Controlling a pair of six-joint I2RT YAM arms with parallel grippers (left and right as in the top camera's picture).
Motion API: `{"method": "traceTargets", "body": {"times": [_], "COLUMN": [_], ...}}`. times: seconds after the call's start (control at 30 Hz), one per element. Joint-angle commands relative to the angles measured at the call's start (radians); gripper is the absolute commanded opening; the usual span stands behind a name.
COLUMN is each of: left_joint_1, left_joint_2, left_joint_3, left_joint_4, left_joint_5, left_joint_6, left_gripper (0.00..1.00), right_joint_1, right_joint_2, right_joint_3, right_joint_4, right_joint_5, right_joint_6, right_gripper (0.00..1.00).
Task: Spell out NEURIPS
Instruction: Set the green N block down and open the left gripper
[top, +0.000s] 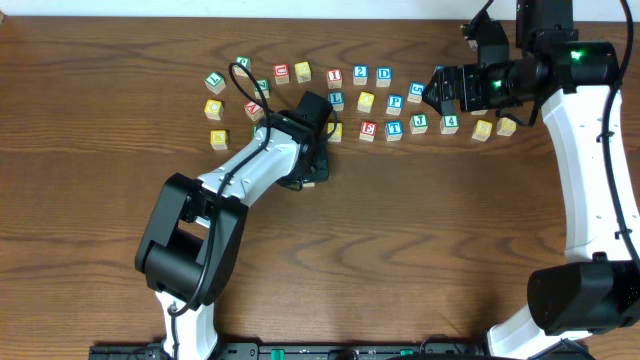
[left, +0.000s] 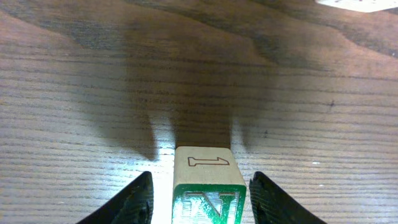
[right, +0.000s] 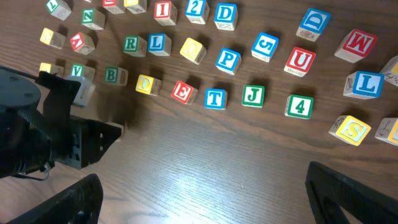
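**Green N block stands between parted left fingers**

Wooden and cube-shaped, the N block (left: 208, 180) has no long axis to speak of. It stands flat on the tabletop (top: 450, 230) with its green N face turned toward the left wrist camera, the letter upright in that view. An outlined numeral 1 lies on its side on a side face.

The left fingers (left: 134, 202) flank the block, one on each side, parted slightly wider than it is. A bright strip of wood shows between the block and one finger, while the other finger comes right up to the block's edge (whether it actually touches I cannot tell). The block is not lifted.

From overhead the left arm's wrist covers the block. That puts it around the middle of the tabletop, just on the near-edge side of the scattered rows of letter blocks.

The right fingers (right: 68, 205) are spread wide and empty, with bare tabletop between them. Overhead they hang above the right end of the rows, toward the far right corner.

The right wrist view shows the red E block (right: 182, 91), the blue P block (right: 228, 58), the red U block (right: 299, 60), the green R block (right: 130, 43) and a yellow S block (right: 350, 129). Each lies loose and separate, well apart from the N block.
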Motion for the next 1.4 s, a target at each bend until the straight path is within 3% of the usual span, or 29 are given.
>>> {"method": "traceTargets", "body": {"times": [0.0,0.7,1.1,1.37], "left_joint_1": [0.005,0.034,0.156,0.216], "left_joint_2": [-0.034,-0.324,-0.401,-0.407], "left_joint_3": [0.036,0.039,0.250,0.273], "left_joint_4": [-0.004,-0.013,-0.236,-0.259], "left_joint_5": [0.005,0.000,-0.007,-0.006], "left_joint_6": [0.048,0.225,0.317,0.316], "left_gripper": [0.53,0.63,0.64,0.64], "right_joint_1": [0.010,0.010,0.010,0.010], "right_joint_2": [-0.003,-0.003,-0.003,-0.003], "right_joint_3": [0.017,0.017,0.017,0.017], "right_joint_4": [-0.001,-0.001,-0.001,-0.001], "right_joint_5": [-0.012,-0.012,-0.012,-0.012], "right_joint_6": [-0.013,-0.013,-0.013,-0.013], "right_gripper": [0.99,0.99,0.99,0.99]}}
